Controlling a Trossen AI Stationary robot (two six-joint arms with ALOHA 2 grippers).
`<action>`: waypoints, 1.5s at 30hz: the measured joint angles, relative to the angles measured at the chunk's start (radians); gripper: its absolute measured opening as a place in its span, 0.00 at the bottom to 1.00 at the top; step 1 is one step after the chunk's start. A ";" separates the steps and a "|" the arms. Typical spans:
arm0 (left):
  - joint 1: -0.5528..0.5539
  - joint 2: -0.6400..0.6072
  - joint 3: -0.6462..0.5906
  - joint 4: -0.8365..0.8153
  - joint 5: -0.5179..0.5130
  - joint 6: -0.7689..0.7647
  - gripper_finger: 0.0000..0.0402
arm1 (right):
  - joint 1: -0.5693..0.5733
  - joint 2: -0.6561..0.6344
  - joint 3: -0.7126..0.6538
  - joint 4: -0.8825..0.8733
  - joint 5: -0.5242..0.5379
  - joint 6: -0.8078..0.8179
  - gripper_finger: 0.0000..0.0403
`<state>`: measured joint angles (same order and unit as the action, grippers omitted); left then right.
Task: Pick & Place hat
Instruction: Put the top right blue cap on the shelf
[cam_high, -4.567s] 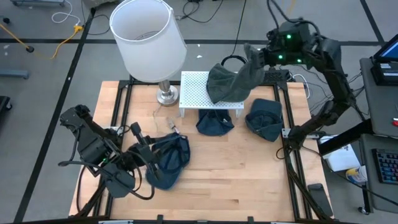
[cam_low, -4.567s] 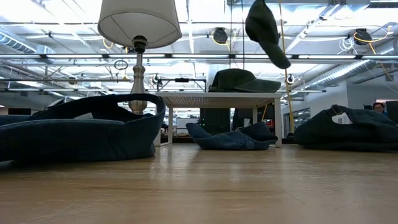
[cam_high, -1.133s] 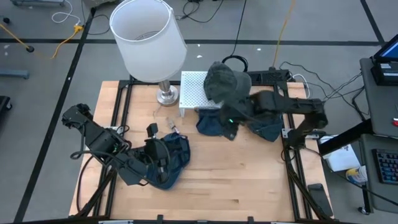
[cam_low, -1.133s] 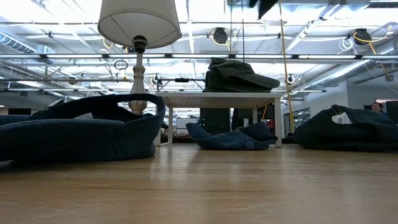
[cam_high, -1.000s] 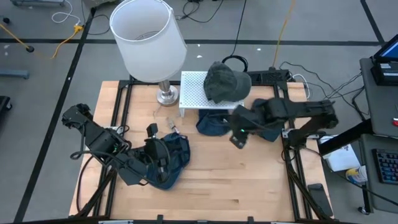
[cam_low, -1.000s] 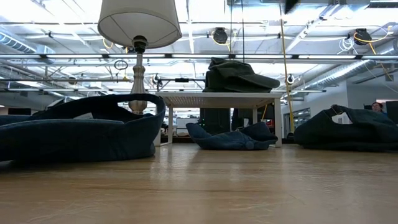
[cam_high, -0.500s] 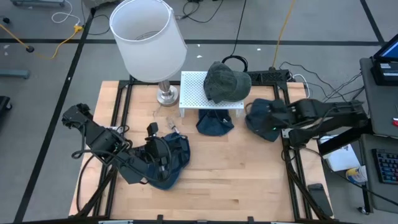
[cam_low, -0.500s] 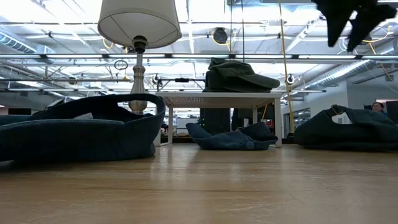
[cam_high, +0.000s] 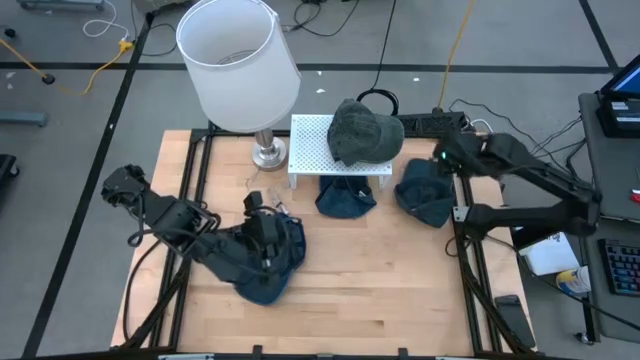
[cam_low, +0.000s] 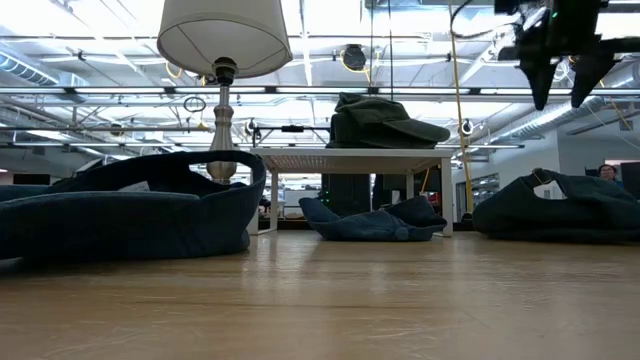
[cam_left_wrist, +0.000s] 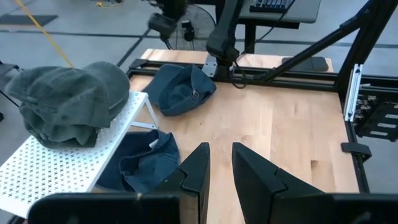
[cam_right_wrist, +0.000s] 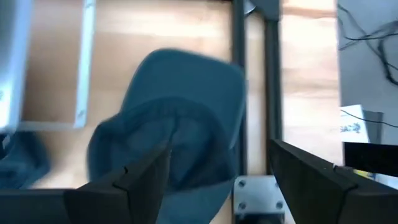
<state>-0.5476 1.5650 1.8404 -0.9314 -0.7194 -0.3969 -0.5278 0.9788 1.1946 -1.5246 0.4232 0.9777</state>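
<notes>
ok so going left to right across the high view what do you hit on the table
left gripper at the blue hat → lamp → white perforated stand → green hat on the stand → blue hat at the right edge → right gripper

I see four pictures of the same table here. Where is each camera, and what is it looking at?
High view: above the table, looking straight down; both arms show, left gripper, right gripper.
Low view: at tabletop height, looking level across at the white rack.
Left wrist view: on the left arm, past its own fingers.
Right wrist view: on the right arm, looking down on a blue hat.
Shared: the green hat on the rack appears in the high, low and left wrist views.
</notes>
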 joint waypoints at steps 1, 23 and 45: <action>0.006 0.000 0.000 -0.002 0.013 0.001 0.18 | -0.052 0.005 0.000 0.019 -0.002 -0.044 0.66; 0.073 0.000 0.000 -0.009 0.120 0.030 0.18 | -0.656 0.156 -0.251 0.475 -0.248 -0.524 0.66; 0.091 0.000 0.000 -0.009 0.120 0.033 0.18 | -0.664 0.156 -0.542 0.694 -0.351 -0.526 0.34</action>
<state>-0.4564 1.5650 1.8404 -0.9401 -0.5991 -0.3637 -1.1915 1.1351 0.6521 -0.8303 0.0725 0.4515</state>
